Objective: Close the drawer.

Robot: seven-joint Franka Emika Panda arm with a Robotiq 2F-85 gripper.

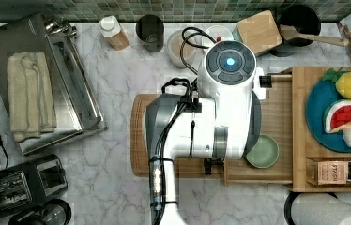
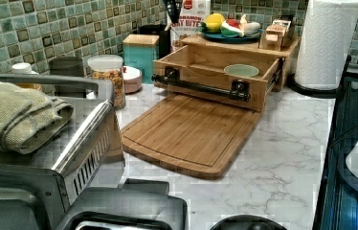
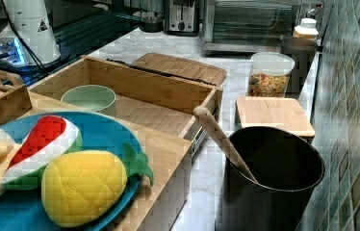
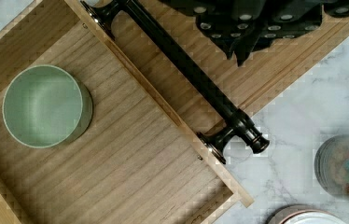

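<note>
- Drawer (image 2: 215, 64) pulled out, green bowl (image 2: 241, 70) inside.
- Cutting board (image 2: 191, 134) at 6 o'clock of its handle (image 2: 201, 86), left view.
- Gripper (image 4: 252, 28) above board; jaw state: closed.

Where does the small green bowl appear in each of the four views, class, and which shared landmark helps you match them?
Top view: green bowl right of centre, beside the arm.
Left view: upper centre, inside the open drawer.
Right view: left of centre, in the drawer.
Wrist view: on the drawer floor.
Shared landmark: the drawer's black bar handle.
</note>
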